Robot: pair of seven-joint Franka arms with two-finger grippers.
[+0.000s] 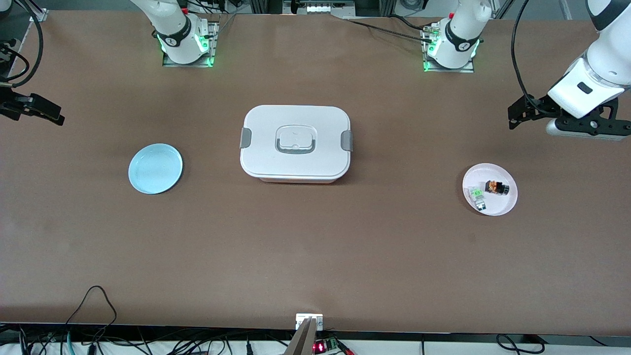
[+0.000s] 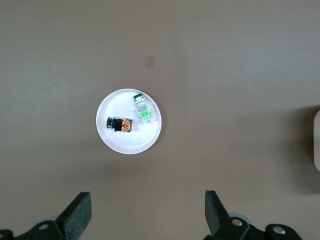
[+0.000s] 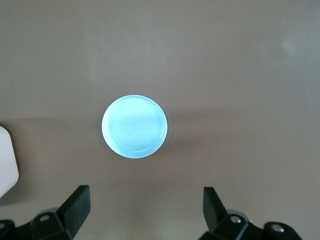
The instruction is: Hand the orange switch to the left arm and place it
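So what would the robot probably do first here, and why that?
Probably the left gripper lowers toward the orange switch. That switch lies on the white plate at the left arm's end of the table, beside a green switch, and this gripper hangs open above the table near that plate. The right gripper, also open, waits above the blue plate.

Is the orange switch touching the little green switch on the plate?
Apart. The left wrist view shows bare plate between the orange switch and green switch.
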